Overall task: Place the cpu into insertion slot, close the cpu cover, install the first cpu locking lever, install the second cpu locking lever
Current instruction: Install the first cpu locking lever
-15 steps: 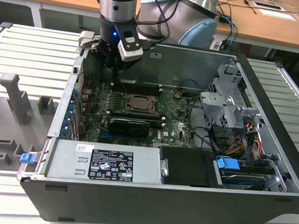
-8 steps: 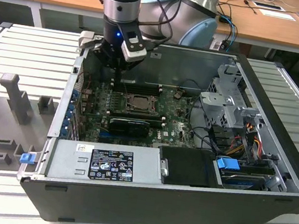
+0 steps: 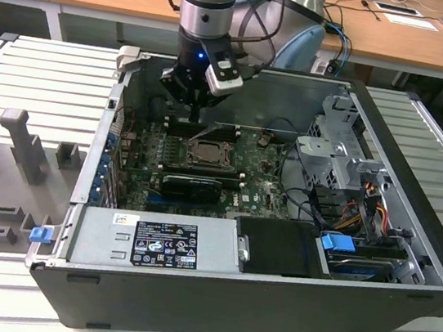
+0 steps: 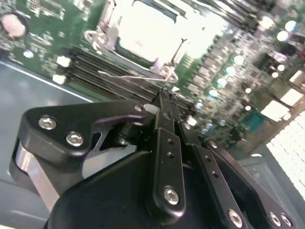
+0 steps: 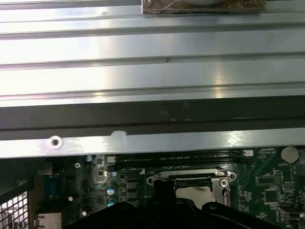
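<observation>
In the exterior view my gripper (image 3: pixel 194 117) hangs inside the open computer case, just above the far edge of the insertion slot (image 3: pixel 207 152) on the green board. The second wrist view shows its black fingers (image 4: pixel 167 124) pressed together with nothing between them, the tips close to a thin wire locking lever (image 4: pixel 126 76) that runs along the socket's near edge. The cpu (image 4: pixel 143 31) lies in the socket with its pale metal face up. The cpu cover (image 4: pixel 167 67) lies flat around it as a silver frame. The socket frame (image 5: pixel 190 177) also shows in the first wrist view.
Long black memory slots (image 3: pixel 175 155) flank the socket and a black expansion card (image 3: pixel 192 185) lies in front of it. A power supply (image 3: pixel 157 244), a drive cage (image 3: pixel 339 150) and cables (image 3: pixel 365 203) fill the case. Grey fixtures (image 3: pixel 22 142) stand on the exterior view's left.
</observation>
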Robot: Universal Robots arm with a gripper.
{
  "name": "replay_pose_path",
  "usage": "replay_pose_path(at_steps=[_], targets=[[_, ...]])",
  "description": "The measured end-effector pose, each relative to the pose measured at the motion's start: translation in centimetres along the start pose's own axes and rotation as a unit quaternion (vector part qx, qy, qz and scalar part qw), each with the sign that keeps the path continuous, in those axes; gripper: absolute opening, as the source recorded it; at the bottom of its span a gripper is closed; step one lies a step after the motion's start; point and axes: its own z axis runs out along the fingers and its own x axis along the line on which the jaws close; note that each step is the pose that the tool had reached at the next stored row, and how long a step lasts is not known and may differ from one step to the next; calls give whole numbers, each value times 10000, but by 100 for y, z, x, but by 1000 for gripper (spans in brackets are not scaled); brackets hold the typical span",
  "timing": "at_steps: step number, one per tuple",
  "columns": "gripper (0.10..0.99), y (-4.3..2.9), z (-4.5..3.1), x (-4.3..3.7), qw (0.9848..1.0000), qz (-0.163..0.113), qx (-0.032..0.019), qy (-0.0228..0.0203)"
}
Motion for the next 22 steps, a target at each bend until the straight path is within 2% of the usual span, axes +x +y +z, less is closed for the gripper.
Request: replay_pose_path(at_steps=[2, 4, 6, 8, 16, 22], targets=[[106, 1, 9, -33, 10000, 0, -3, -1], [106, 2, 18, -66, 10000, 0, -41, 2], [106, 3, 24, -77, 9999, 4, -154, 8], [106, 1, 37, -99, 9996, 7, -297, 14], [106, 15, 197, -231, 9995, -75, -306, 21], [106, 22, 252, -324, 9994, -126, -308, 24]])
